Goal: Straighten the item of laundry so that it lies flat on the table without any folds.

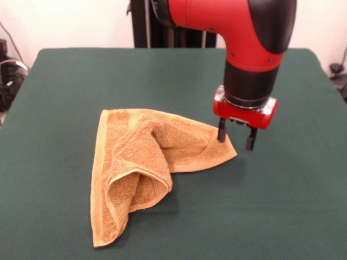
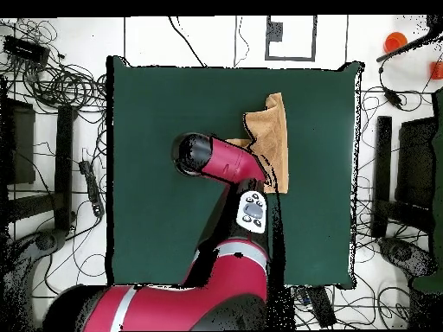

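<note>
The golden-orange towel [image 1: 146, 162] lies crumpled on the green table [image 1: 81, 81], folded over itself with a raised loop at its near side and one corner pointing right. My gripper [image 1: 236, 138] is open, fingers pointing down, just above that right corner; one finger is at the corner's edge, the other is past it over bare table. It holds nothing. In the overhead view the towel [image 2: 272, 138] shows partly beyond my arm, which hides the gripper and part of the cloth.
The table [image 2: 156, 121] is much larger than the towel. Cables and equipment [image 2: 52, 78] lie on the floor around it. The robot's pedestal [image 1: 162, 32] stands at the table's far edge.
</note>
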